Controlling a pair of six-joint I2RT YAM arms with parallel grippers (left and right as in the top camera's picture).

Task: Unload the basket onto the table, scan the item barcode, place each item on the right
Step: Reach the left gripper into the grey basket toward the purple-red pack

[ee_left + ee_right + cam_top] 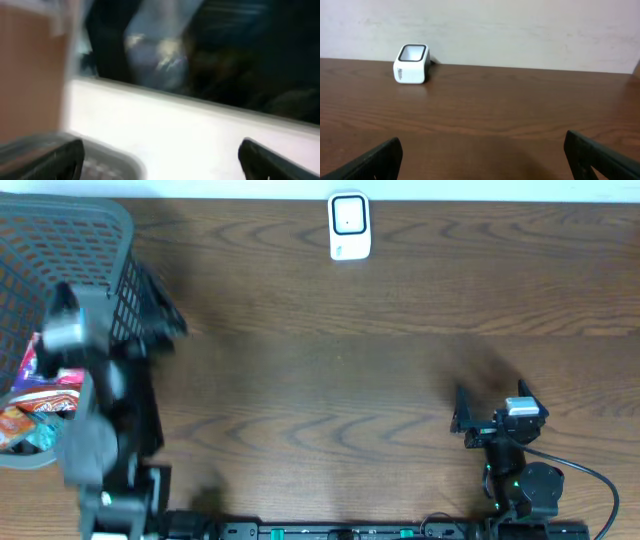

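Your left gripper (pixel 160 150) stands wide open with nothing between its fingers. Its wrist view is badly smeared, and only a grey strip at the lower left hints at the basket (pixel 100 220). From overhead, that arm rises over the basket, with its dark, blurred end by the rim on the side facing the table's middle. The items to scan, bright snack packets (pixel 40 395), lie heaped in the near part of the basket, so from that hand they sit back toward you and further out to the left. They are too crumpled together to judge any long axis. Your right gripper (pixel 480 145) is equally wide and empty, low over bare table (pixel 320 380) at the near right, well apart from the basket, so I'd leave the pick to the left arm. The white scanner (pixel 349 225) stands at the far edge near the middle, its window up, ahead and to the left of the right hand.
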